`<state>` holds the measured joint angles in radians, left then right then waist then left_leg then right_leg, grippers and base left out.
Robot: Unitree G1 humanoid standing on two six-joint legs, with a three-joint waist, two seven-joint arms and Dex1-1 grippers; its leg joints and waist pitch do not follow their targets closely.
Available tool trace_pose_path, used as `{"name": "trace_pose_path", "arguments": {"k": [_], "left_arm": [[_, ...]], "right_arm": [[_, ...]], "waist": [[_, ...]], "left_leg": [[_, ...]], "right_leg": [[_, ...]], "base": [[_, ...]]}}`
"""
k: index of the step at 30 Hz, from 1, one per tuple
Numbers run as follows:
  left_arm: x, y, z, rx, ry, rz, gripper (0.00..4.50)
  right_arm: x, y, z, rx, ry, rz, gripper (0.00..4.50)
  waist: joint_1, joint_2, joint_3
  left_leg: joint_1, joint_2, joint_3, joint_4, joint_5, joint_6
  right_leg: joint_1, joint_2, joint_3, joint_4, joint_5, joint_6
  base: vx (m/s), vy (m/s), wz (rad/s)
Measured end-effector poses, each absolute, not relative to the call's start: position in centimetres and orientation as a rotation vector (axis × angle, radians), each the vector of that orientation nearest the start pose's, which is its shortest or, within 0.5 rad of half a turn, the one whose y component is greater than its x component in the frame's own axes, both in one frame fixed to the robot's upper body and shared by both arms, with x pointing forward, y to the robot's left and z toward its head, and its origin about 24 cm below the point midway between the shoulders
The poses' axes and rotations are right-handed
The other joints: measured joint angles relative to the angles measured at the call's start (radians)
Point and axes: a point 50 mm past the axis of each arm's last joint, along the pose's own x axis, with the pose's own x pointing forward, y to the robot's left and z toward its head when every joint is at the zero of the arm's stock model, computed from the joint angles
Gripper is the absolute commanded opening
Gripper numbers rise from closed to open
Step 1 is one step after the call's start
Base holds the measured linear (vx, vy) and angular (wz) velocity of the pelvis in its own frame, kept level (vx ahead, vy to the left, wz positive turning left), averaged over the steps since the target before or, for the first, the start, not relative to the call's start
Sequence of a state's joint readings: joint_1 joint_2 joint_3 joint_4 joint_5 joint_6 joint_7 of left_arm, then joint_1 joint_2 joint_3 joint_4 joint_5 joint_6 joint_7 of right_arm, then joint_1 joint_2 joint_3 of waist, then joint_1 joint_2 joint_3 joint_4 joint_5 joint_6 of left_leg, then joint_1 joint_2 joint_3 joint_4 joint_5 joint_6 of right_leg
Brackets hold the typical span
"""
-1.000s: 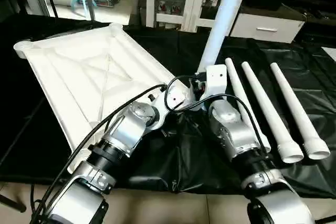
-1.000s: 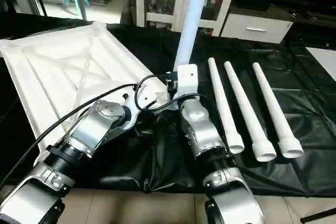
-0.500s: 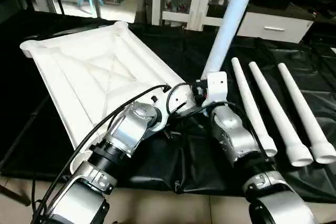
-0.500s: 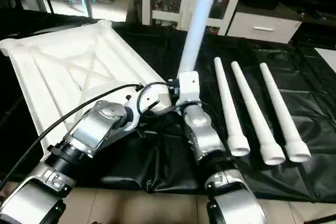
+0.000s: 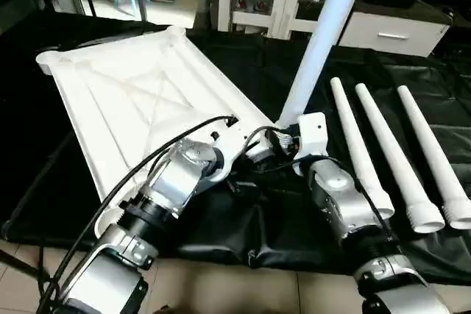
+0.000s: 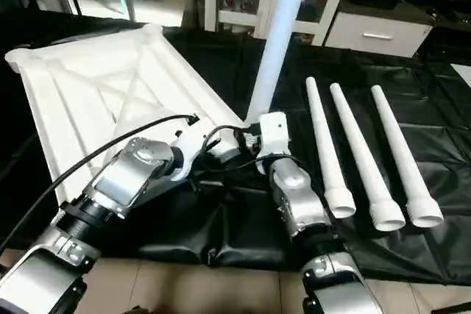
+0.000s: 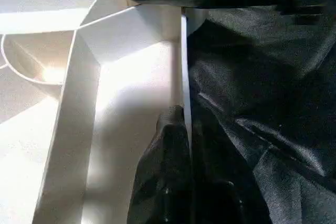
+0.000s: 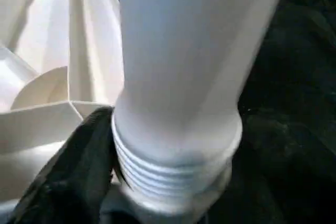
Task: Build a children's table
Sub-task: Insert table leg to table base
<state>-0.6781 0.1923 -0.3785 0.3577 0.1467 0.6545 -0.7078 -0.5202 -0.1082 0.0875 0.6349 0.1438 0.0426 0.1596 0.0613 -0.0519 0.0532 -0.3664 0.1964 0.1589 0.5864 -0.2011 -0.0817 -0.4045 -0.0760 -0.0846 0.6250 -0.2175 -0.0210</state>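
Note:
The white tabletop [image 5: 140, 101] lies upside down on the black cloth, its X-ribs facing up. One white leg [image 5: 320, 42] stands tilted at the tabletop's near right corner, with its threaded end [image 8: 168, 174] in the corner socket. My right gripper [image 5: 291, 137] is opening around this leg's base, and one black finger [image 8: 73, 171] is beside the thread. My left gripper [image 7: 181, 116] is shut on the thin rim [image 7: 184, 66] of the tabletop beside that corner. Three more legs [image 5: 397, 152] lie side by side on the cloth to the right.
The black cloth [image 5: 280, 211] is wrinkled in front of my arms, near the table's front edge. Cables [image 5: 169, 159] run along my left forearm. Cabinets and a white drawer unit [image 5: 390, 31] stand behind the table.
The head camera has shifted, so the whole scene sits a little differently. My left gripper keeps its hold at the same corner, my right one is opening, and the leg stays upright.

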Motion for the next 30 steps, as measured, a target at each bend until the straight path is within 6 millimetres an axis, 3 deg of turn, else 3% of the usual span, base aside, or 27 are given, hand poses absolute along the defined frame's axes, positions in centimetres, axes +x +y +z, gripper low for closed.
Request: {"name": "trace_pose_path", "arguments": {"k": [21, 30], "left_arm": [[33.4, 7.7, 7.6, 0.504, 0.536, -0.887, 0.0], [33.3, 8.0, 7.5, 0.52, 0.54, -0.915, 0.0]], "right_arm": [[31.6, -13.6, 3.8, -0.007, 0.169, 0.47, 4.45], [30.4, -16.1, 4.4, -0.004, 0.162, 0.514, 4.45]], "waist": [[0.001, 0.003, 0.002], [0.009, 0.003, 0.002]], "left_leg": [[0.0, 0.002, 0.0, 0.009, 0.0, 0.0], [-0.001, 0.002, 0.0, 0.011, 0.0, 0.001]], "right_leg": [[0.0, 0.0, 0.001, 0.006, 0.001, -0.001], [0.0, 0.0, 0.001, 0.006, 0.002, -0.001]], "base": [[0.0, 0.0, 0.0], [0.0, 0.0, 0.0]]}}
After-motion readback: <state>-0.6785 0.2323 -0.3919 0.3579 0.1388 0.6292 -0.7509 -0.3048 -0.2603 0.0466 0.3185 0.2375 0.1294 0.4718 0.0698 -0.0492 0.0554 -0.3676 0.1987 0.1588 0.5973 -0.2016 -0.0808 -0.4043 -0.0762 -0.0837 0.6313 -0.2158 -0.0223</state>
